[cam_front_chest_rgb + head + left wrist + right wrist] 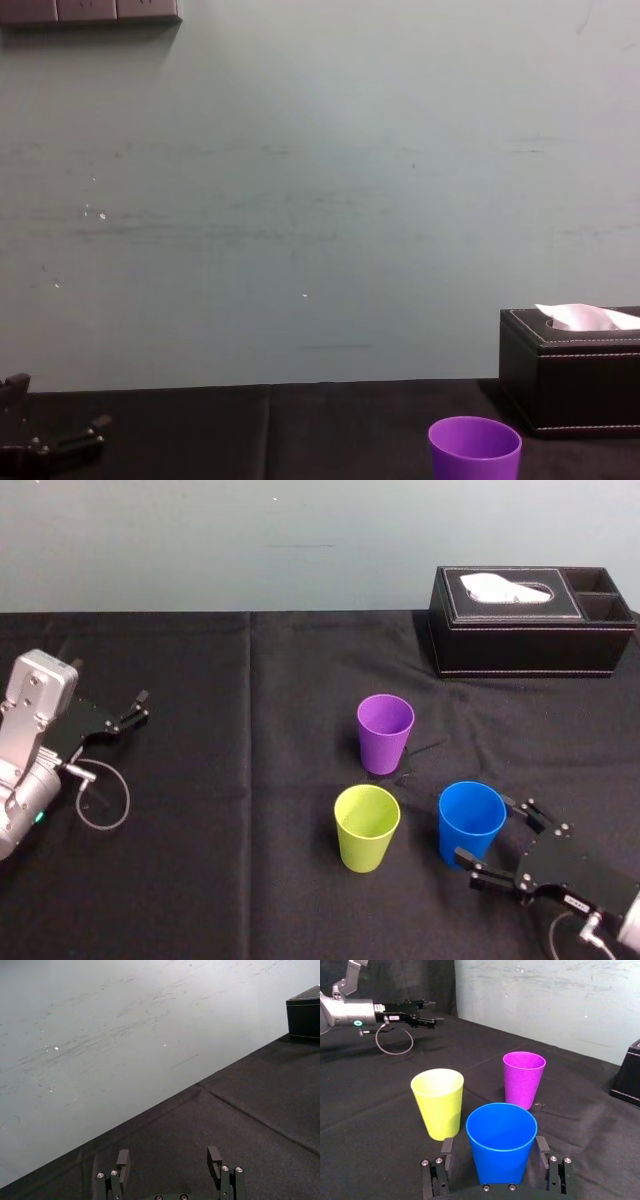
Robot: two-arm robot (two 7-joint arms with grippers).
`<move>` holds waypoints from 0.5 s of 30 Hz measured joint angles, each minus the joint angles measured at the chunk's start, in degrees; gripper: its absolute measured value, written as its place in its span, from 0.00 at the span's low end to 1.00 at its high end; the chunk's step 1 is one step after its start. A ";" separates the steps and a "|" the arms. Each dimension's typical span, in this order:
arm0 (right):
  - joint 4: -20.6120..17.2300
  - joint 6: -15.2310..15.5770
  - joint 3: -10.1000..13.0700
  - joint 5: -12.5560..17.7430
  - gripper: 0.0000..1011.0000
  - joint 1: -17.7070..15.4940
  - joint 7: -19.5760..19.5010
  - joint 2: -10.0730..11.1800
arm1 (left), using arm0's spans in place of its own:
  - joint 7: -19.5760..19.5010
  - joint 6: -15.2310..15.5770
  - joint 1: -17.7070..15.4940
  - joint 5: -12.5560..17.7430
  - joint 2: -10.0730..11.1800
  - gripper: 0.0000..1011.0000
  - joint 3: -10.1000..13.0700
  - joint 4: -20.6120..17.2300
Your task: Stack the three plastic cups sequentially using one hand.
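Note:
Three plastic cups stand upright and apart on the black cloth: a purple cup (385, 732) farthest back, a yellow-green cup (366, 827) in front of it, and a blue cup (470, 822) to the right. My right gripper (483, 829) lies low at the front right, open, one finger on each side of the blue cup. In the right wrist view the blue cup (501, 1142) sits between the fingers (447, 1146) with a small gap on both sides; the yellow-green cup (439, 1102) and purple cup (523, 1079) stand beyond. My left gripper (143, 707) rests open at the far left.
A black leather tissue box (530, 620) stands at the back right, well behind the cups. A thin cable loop (105, 800) lies by the left arm. The grey-green wall (320, 200) rises behind the table's far edge. Bare cloth separates the left gripper (168, 1157) from the cups.

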 joint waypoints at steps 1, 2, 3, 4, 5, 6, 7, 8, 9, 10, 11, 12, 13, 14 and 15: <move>0.19 0.19 -0.11 -0.16 0.99 0.26 0.10 -0.20 | 0.00 0.00 0.00 0.00 0.00 1.00 0.00 0.00; 0.53 0.57 -0.29 -0.43 0.99 0.83 0.22 -0.62 | 0.00 0.00 0.00 0.00 0.00 1.00 0.00 0.00; 0.72 0.74 -0.37 -0.58 0.99 1.05 0.29 -0.79 | 0.00 0.00 0.00 0.00 0.00 1.00 0.00 0.00; 0.97 1.02 -0.48 -0.83 0.99 1.45 0.41 -1.18 | 0.00 0.00 0.00 0.00 0.00 1.00 0.00 0.00; 0.97 1.02 -0.48 -0.83 0.99 1.45 0.41 -1.18 | 0.00 0.00 0.00 0.00 0.00 1.00 0.00 0.00; 1.27 1.31 -0.57 -1.07 0.99 1.89 0.48 -1.57 | 0.00 0.00 0.00 0.00 0.00 1.00 0.00 0.00; 1.36 1.44 -0.61 -1.19 0.99 2.09 0.51 -1.73 | 0.00 0.00 0.00 0.00 0.00 1.00 0.00 0.00; 1.53 1.67 -0.66 -1.34 0.99 2.42 0.54 -1.99 | 0.00 0.00 0.00 0.00 0.00 1.00 0.00 0.00; 1.62 1.77 -0.69 -1.41 0.99 2.60 0.55 -2.15 | 0.00 0.00 0.00 0.00 0.00 1.00 0.00 0.00; 1.69 1.86 -0.70 -1.45 0.99 2.75 0.57 -2.27 | 0.00 0.00 0.00 0.00 0.00 1.00 0.00 0.00; 1.76 1.95 -0.73 -1.50 0.99 2.93 0.59 -2.41 | 0.00 0.00 0.00 0.00 0.00 1.00 0.00 0.00; 1.91 2.13 -0.78 -1.56 0.99 3.25 0.61 -2.66 | 0.00 0.00 0.00 0.00 0.00 1.00 0.00 0.00; 1.97 2.23 -0.81 -1.57 0.99 3.40 0.63 -2.78 | 0.00 0.00 0.00 0.00 0.00 1.00 0.00 0.00; 2.06 2.51 -0.87 -1.57 0.99 3.71 0.68 -3.02 | 0.00 0.00 0.00 0.00 0.00 1.00 0.00 0.00; 2.08 2.58 -0.89 -1.57 0.99 3.79 0.69 -3.07 | 0.00 0.00 0.00 0.00 0.00 1.00 0.00 0.00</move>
